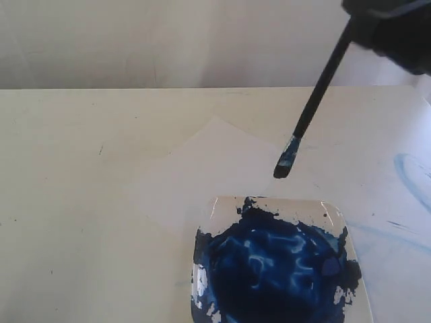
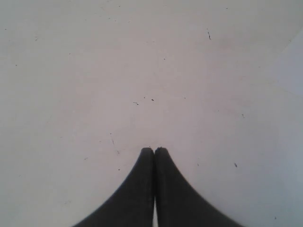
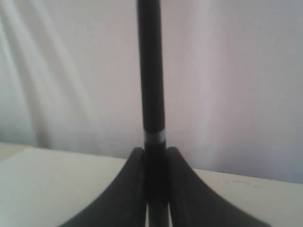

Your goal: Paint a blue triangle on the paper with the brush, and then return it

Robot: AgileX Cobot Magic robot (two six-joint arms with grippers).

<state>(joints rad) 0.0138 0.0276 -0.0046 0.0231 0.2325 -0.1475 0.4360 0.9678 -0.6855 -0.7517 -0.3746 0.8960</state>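
Note:
My right gripper is shut on the black handle of the brush at the top right of the exterior view. The brush slants down to the left, and its blue-stained bristle tip hangs just above the far right part of the paper. No blue triangle shows on the paper. In the right wrist view the brush stands up between the fingers of the right gripper. My left gripper is shut and empty over bare table.
A white square dish full of dark blue paint sits at the near edge, overlapping the paper's near corner. Faint pale-blue smears mark the table at the right. A pale wall rises behind the table.

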